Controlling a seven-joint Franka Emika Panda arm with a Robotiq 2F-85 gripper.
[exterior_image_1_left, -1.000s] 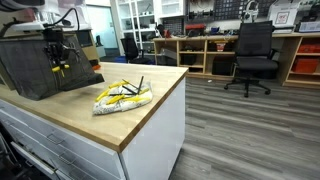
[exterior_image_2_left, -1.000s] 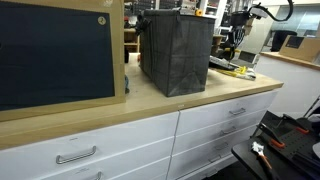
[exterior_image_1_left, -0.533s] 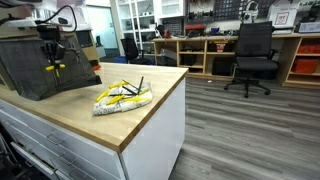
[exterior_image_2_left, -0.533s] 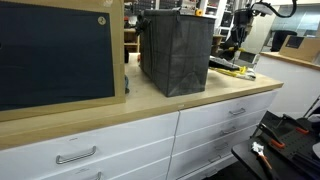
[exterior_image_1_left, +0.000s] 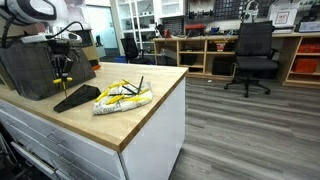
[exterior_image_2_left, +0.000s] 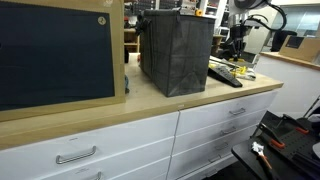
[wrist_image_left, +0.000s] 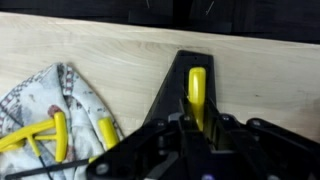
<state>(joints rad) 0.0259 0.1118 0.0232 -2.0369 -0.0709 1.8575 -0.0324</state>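
My gripper (exterior_image_1_left: 62, 72) hangs over the wooden counter (exterior_image_1_left: 140, 122) next to a dark grey fabric bin (exterior_image_1_left: 28, 70). It is shut on the yellow handle (wrist_image_left: 197, 88) of a thin-shafted tool, above a black wedge-shaped thing that lies loose on the counter. In the wrist view the handle runs between my jaws (wrist_image_left: 197, 122) and the black thing below spreads toward me. A patterned cloth with yellow pieces (exterior_image_1_left: 123, 97) lies just beside the black thing; it also shows in the wrist view (wrist_image_left: 45, 105). In an exterior view the black thing lies beyond the bin (exterior_image_2_left: 175, 50), under the gripper (exterior_image_2_left: 237, 52).
The counter's edge (exterior_image_1_left: 178, 80) drops to a wood floor with an office chair (exterior_image_1_left: 252, 55) and shelving behind. A large dark framed board (exterior_image_2_left: 55, 55) stands on the counter next to the bin. Drawers (exterior_image_2_left: 120, 140) sit below the counter.
My gripper has moved away from the bin's face and lower. The black thing, not seen on the counter before, now lies on it beside the cloth.
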